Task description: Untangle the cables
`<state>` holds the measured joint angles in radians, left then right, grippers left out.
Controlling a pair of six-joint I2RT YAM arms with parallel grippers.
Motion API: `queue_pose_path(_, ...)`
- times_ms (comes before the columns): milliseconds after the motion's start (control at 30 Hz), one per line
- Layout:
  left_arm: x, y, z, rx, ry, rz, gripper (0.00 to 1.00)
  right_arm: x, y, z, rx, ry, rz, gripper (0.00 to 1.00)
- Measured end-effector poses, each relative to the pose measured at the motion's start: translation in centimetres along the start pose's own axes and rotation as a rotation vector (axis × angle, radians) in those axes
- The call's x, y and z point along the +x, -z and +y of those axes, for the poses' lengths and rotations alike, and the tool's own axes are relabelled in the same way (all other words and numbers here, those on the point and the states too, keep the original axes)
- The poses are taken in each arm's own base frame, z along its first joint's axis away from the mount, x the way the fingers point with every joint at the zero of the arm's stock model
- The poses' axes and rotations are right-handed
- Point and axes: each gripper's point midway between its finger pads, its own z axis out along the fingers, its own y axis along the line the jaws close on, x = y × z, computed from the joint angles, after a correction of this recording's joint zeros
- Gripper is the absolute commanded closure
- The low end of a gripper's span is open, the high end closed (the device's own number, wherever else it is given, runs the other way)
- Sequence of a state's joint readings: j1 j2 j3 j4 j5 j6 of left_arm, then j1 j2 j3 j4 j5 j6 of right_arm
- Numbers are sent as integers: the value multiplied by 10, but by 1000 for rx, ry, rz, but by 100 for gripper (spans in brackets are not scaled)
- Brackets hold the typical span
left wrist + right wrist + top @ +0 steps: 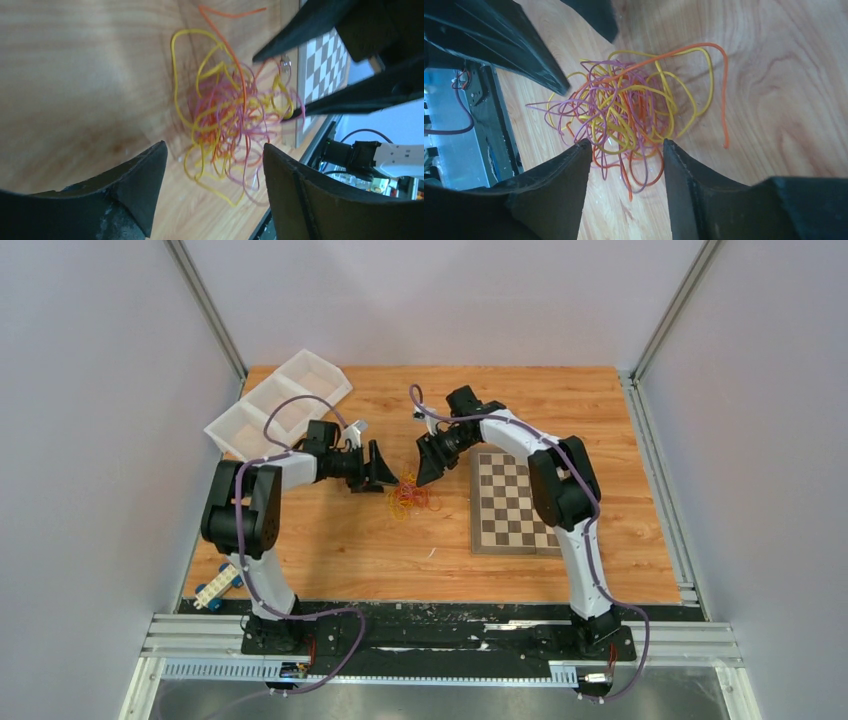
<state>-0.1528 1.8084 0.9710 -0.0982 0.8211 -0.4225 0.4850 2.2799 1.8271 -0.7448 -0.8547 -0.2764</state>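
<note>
Facing each other across the tangle, the left tool (388,476) and the right tool (424,474) both stand with fingers well apart, clamped on nothing. The cables (410,498) lie on the wooden worktop (330,540) as one loose knot of yellow, orange and purplish-red strands, just ahead of both tools' fingertips and reaching into the gap of each. One orange strand loops wide of the knot, off to one side of the right tool's fingers (its end lies on bare wood). Seen from the left wrist, one right-tool fingertip sits at a yellow loop; whether it touches cannot be told. The chessboard (512,502) lies beside the right tool, on the side away from the left tool.
</note>
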Motion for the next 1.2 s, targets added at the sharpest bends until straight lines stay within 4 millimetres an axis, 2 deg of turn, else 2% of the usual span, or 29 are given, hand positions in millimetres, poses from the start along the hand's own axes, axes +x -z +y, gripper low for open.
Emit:
queue_pose_path(100, -9, -20, -1, 5, -22, 22, 39, 2, -11, 1, -6, -4, 9, 62)
queue_pose_path(167, -8, -30, -4, 9, -37, 43, 53, 5, -17, -1, -4, -12, 17, 71)
queue_pose_path(200, -6, -32, -5, 9, -44, 51, 65, 6, -18, -2, -3, -13, 20, 74)
queue_pose_path(233, -4, -32, -5, 6, -47, 59, 72, 7, -18, -2, -1, -15, 22, 79)
queue_pose_path(267, -1, -32, -5, 4, -55, 68, 89, 7, -17, -3, 2, -17, 21, 86)
queue_pose_path(300, 1, -31, -5, 0, -61, 74, 95, 8, -16, -5, 6, -17, 18, 93)
queue_pose_path(333, 4, -29, -5, -2, -65, 79, 99, 8, -14, -8, 11, -20, 14, 98)
queue_pose_path(367, 5, -25, -4, -5, -67, 78, 100, 9, -11, -11, 17, -26, 12, 100)
queue_pose_path(433, 4, -10, -3, -6, -66, 62, 100, 13, -4, -17, 32, -40, 6, 100)
queue_pose_path(500, -6, 15, -1, -15, -56, 11, 100, 15, 7, -21, 56, -47, -3, 100)
queue_pose_path(633, -44, 91, 4, -70, -96, -179, 100, 15, 38, -29, 131, -44, -31, 100)
queue_pose_path(733, -59, 151, 0, -147, -173, -314, 100, 8, 69, -37, 200, -34, -67, 100)
queue_pose_path(833, -66, 195, -12, -209, -253, -408, 100, 2, 105, -51, 277, -38, -113, 100)
queue_pose_path(967, -80, 243, -21, -286, -331, -500, 100, -1, 147, -64, 361, -38, -162, 100)
queue_pose_path(1067, -94, 276, -27, -335, -365, -573, 100, 0, 161, -66, 392, -29, -167, 100)
queue_pose_path(1200, -116, 320, -42, -374, -392, -691, 100, 6, 154, -65, 394, -6, -135, 100)
